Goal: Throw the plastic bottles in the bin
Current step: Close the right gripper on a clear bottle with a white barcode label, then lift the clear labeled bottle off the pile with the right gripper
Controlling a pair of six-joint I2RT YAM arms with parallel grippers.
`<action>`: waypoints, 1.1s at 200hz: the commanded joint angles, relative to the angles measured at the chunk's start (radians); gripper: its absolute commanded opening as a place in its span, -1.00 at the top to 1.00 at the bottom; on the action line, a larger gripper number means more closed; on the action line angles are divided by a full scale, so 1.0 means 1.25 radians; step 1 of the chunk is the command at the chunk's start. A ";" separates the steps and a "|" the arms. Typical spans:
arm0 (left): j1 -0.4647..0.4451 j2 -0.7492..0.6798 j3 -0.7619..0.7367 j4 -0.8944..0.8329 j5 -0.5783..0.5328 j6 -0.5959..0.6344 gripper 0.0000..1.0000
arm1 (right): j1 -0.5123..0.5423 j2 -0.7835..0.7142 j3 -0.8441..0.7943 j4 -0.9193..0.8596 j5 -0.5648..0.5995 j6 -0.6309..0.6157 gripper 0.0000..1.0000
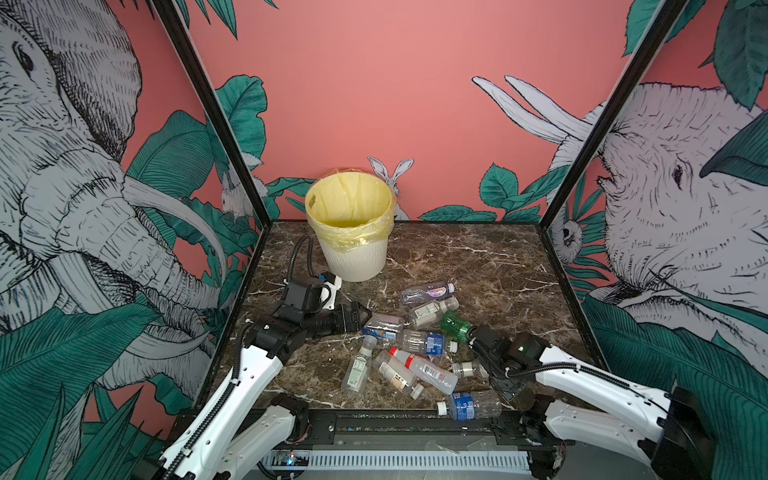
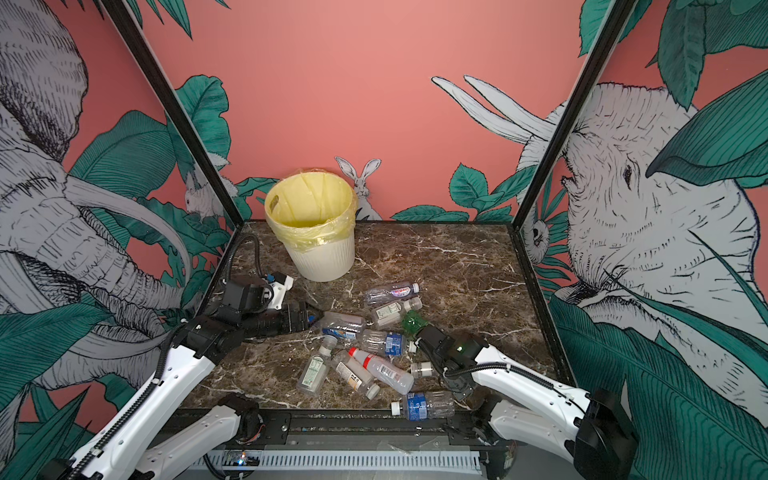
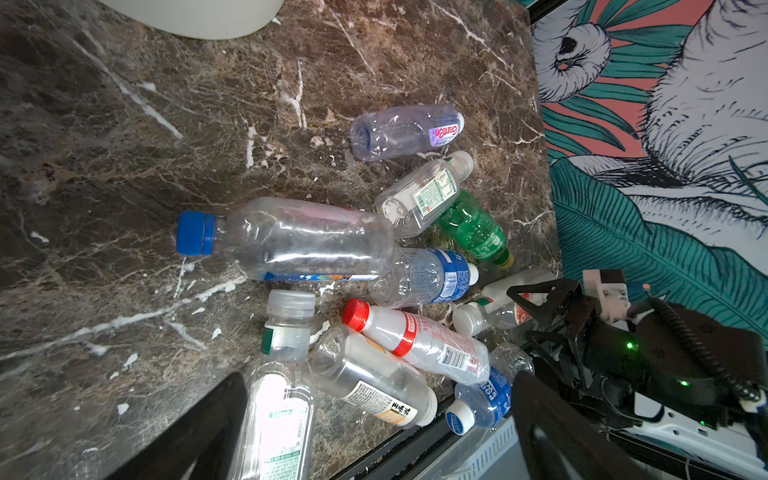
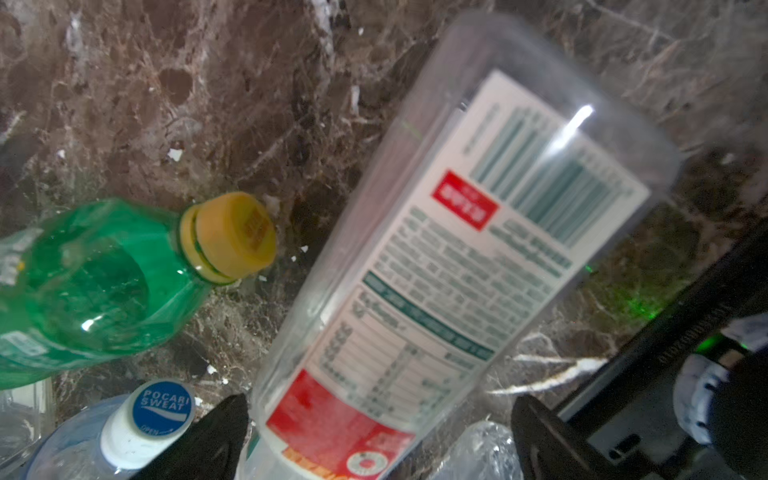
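Between the right gripper's [image 4: 374, 440] parted jaws lay a red-labelled bottle [image 4: 436, 270], beside a cap [image 4: 160, 409] reading POCARI SWEAT; another label [image 3: 445, 132] read GanTen. The left gripper [image 3: 374, 432] gaped too. Other plastic bottles [image 1: 415, 345] littered the brown marble tabletop [image 1: 478, 257] before the bin [image 1: 353, 257], amid jungle murals [image 1: 62, 187].

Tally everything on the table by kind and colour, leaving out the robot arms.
Clear bottles: 9
Green bottles: 1
Bins: 1
Total in view: 11
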 commanded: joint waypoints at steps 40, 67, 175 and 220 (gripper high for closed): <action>-0.002 0.003 -0.047 -0.001 -0.019 -0.014 -0.99 | 0.000 0.007 -0.119 0.163 0.080 0.489 -0.98; -0.002 -0.003 -0.067 -0.001 -0.035 -0.016 -0.99 | -0.018 0.022 -0.141 0.222 0.083 0.465 -0.98; -0.002 -0.038 -0.134 -0.013 -0.072 -0.041 -0.99 | -0.126 0.007 -0.100 0.208 0.071 0.303 -0.52; -0.002 -0.048 -0.150 -0.023 -0.076 -0.043 -0.99 | -0.137 -0.005 -0.086 0.210 0.084 0.264 -0.30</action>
